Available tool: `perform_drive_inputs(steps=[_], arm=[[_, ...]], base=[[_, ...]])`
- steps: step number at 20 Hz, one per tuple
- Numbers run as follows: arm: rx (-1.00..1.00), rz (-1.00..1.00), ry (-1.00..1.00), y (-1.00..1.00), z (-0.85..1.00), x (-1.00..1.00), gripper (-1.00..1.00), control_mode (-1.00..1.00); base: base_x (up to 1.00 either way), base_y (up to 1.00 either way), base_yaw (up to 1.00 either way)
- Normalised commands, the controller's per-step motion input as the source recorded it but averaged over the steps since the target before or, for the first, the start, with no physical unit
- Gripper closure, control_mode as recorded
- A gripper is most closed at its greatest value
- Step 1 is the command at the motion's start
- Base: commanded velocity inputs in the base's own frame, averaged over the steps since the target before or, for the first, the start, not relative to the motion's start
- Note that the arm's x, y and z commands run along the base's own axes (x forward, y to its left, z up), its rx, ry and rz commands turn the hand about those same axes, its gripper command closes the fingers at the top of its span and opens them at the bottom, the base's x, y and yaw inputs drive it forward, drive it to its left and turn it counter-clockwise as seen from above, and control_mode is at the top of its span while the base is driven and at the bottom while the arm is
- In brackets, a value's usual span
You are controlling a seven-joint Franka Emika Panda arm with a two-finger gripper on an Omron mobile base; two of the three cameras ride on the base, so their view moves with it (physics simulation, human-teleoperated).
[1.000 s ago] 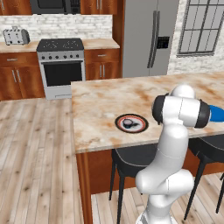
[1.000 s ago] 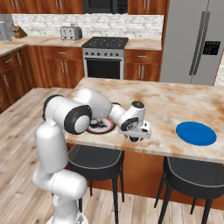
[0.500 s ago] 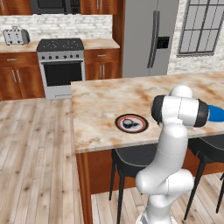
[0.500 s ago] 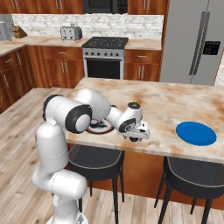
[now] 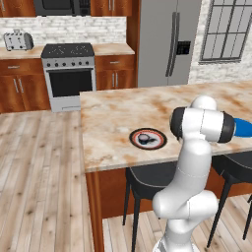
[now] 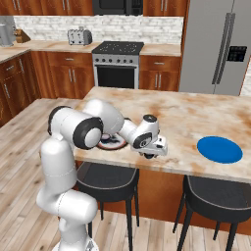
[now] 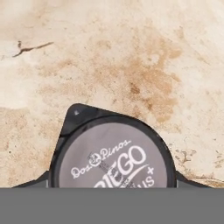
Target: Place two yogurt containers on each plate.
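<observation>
Directly under our gripper, jaw state unclear, sits a yogurt cup; we judge it mid-grasp at the counter, next toward the black plate with the red-orange ring.

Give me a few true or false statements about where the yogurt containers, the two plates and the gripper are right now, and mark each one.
1. The blue plate has nothing on it. True.
2. The black plate with the red-orange ring holds one yogurt container. True.
3. The gripper hangs over the blue plate. False: it sits above bare marble counter between the two plates.
4. In the hand view a grey-lidded yogurt container sits right at the gripper. True; whether the fingers clamp it cannot be told.
5. The blue plate lies on the stove. False: it lies on the island counter.
6. The two plates touch each other. False: they lie well apart.
</observation>
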Motion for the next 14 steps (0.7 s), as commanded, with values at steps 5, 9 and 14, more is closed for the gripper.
perform_drive_inputs(steps=[5,9,14], arm=[[0.03,0.03,-0.12,0.32,0.50,-0.01,1.00,-1.00],[0.06,0.15,-0.14,0.94,0.64,0.02,1.00,-1.00],[0.00,0.22,-0.02,1.00,0.40,0.03,1.00,-1.00]], base=[[0.00,0.00,0.00],[0.00,0.00,0.00],[0.00,0.00,0.00]])
